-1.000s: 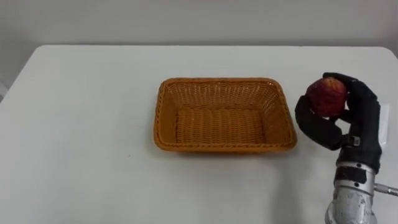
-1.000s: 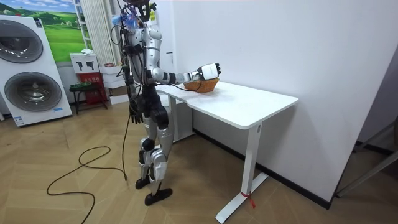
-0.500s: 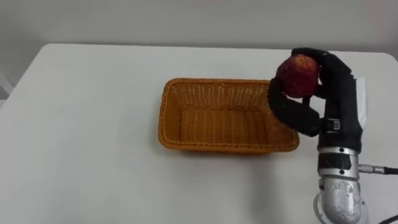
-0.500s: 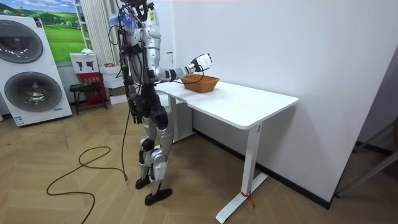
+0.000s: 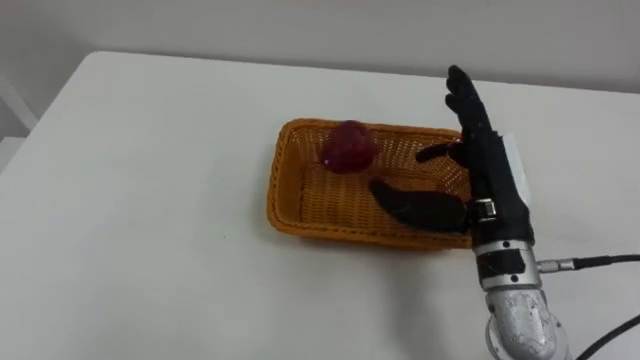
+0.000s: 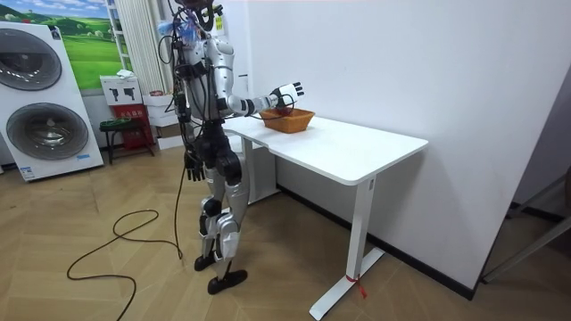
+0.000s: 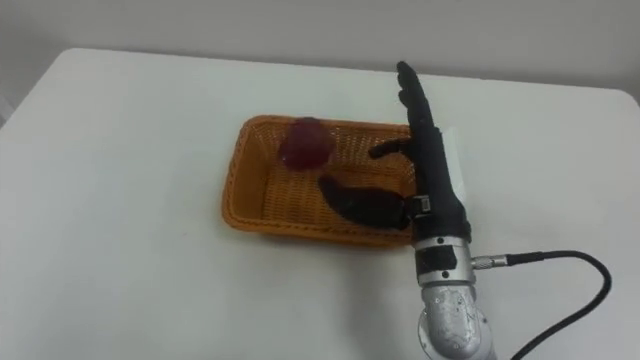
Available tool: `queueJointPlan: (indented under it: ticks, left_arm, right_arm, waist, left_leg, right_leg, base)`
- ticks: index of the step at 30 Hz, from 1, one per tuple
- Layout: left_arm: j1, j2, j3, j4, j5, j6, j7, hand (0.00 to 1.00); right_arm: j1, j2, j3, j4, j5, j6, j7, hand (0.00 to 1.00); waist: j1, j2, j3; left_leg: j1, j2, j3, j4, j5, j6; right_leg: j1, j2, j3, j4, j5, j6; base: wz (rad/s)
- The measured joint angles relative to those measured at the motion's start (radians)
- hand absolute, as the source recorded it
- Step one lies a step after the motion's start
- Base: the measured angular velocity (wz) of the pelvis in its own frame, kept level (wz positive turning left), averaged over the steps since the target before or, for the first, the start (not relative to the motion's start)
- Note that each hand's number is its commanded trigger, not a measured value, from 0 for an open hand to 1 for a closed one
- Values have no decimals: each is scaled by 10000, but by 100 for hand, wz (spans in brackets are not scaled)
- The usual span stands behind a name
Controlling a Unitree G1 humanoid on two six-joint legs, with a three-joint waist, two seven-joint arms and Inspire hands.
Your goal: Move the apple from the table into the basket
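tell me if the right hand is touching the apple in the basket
Apart. The left eye view shows bare basket weave between the apple and the open right hand, thumb and fingers alike.

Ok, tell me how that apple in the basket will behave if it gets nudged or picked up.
The apple is round, so a nudge would probably roll it; the woven basket walls should stop it. It looks solid and fairly heavy for its size, so it is unlikely to deform. Its skin looks smooth and may slip from a loose robot hand grip.
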Motion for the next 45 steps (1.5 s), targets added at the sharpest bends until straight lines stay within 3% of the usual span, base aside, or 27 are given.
queueJointPlan:
  ticks: [10, 16, 20, 26, 31, 35, 41, 43, 45]
  left_arm:
    - [12, 0, 9, 23, -3, 76, -6, 0]
    - [29, -2, 323, 23, 18, 67, -30, 0]
    - [197, 0, 925, 20, 17, -7, -41, 0]
    - [700, 30, 1855, -157, 27, -3, -25, 0]
    - [1048, 87, 2596, -414, 25, -121, 321, 0]
    - [1049, 99, 2964, -605, 38, -124, 410, 0]
    - [1101, 58, 3621, -887, 55, 35, 673, 0]
    - [1100, 20, 3761, -1004, 223, 184, 661, 0]
    - [1089, 16, 3766, -1184, 224, 308, 658, 0]
  right_arm:
    - [-12, -4, -76, 11, 64, 0, -2, 0]
    - [-108, -4, -778, 3, 39, -5, -139, 0]
    - [-123, -33, -2090, 3, 45, -35, -690, 0]
    - [-124, -127, -4253, 14, 313, -177, -2330, 0]
    - [-197, -459, -6548, 1134, 1804, -463, -4269, 0]
    - [-173, -460, -7420, 2562, 3305, -516, -5460, 0]
    - [-191, -465, -8622, 5911, 6779, -422, -5710, 0]
    - [-154, -445, -8899, 6833, 7628, -176, -5590, 0]
    - [41, -428, -8974, 8090, 8132, -44, -5348, 0]
  waist:
    - [-27, 59, -2]
    - [-68, 31, -12]
    - [-173, 2, -31]
    - [-687, -82, -71]
    - [-1110, -219, -100]
    - [-1313, -300, -101]
    - [-1629, -308, -169]
    - [-1693, -310, -213]
    - [-1741, -143, -211]
  left_leg:
    - [49, -7, -114, 17, 1, 0]
    - [226, -21, -208, 92, 1, 1]
    - [218, -29, -219, 98, 1, 0]
    - [214, -29, -239, 69, 1, 1]
    - [207, -104, -279, 107, 2, 0]
    - [204, -98, -254, 83, 2, 1]
    - [137, -30, -261, -22, 1, 2]
    - [57, -31, -210, 24, 2, 3]
    - [49, -61, -215, 99, 5, 8]
  right_leg:
    - [100, -6, -63, -3, 0, 0]
    - [349, -22, -180, -21, 0, 1]
    - [368, -19, -219, -8, -1, 1]
    - [367, -26, -309, 7, -1, 1]
    - [382, -35, -393, 6, -2, 4]
    - [373, -33, -367, 1, -3, 4]
    - [274, -28, -282, 11, -2, 3]
    - [171, -29, -177, 20, -2, 3]
    - [186, -36, -161, 20, -2, 3]
  base:
    - [1]
    - [6]
    - [1]
    - [1]
    - [3]
    - [-1]
    - [-1]
    - [-7]
    - [-3]
